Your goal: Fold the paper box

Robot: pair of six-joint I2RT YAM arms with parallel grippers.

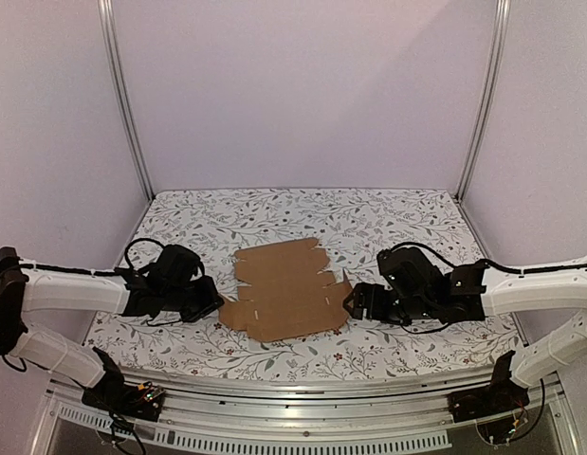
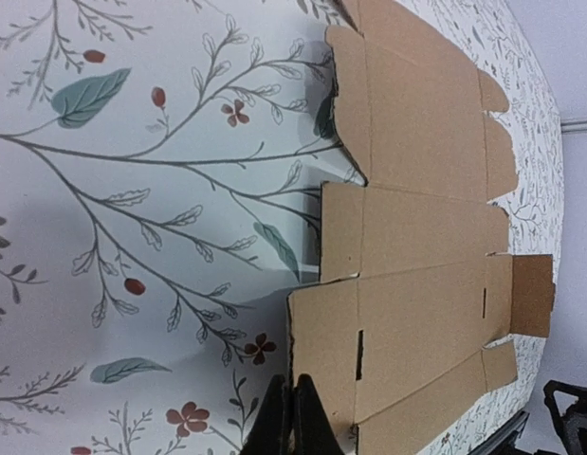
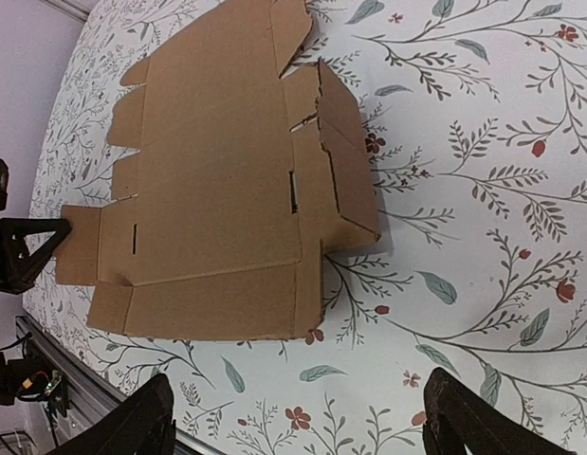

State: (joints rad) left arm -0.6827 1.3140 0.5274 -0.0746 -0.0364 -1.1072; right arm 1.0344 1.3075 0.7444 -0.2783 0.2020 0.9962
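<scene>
The paper box (image 1: pixel 284 289) is a flat brown die-cut cardboard sheet lying in the middle of the table. My left gripper (image 1: pixel 217 305) is at its left edge. In the left wrist view the fingers (image 2: pixel 293 417) are pressed together over the edge of the near-left flap (image 2: pixel 326 360), which casts a shadow on the cloth. My right gripper (image 1: pixel 352 301) is just right of the sheet. In the right wrist view it (image 3: pixel 307 422) is wide open and empty, short of the sheet (image 3: pixel 217 180). The sheet's right side flap (image 3: pixel 345 166) stands partly raised.
A floral tablecloth (image 1: pixel 397 218) covers the table. Metal frame posts stand at the back left (image 1: pixel 122 104) and back right (image 1: pixel 483 104), with plain walls behind. A metal rail (image 1: pixel 302 389) runs along the near edge by the arm bases.
</scene>
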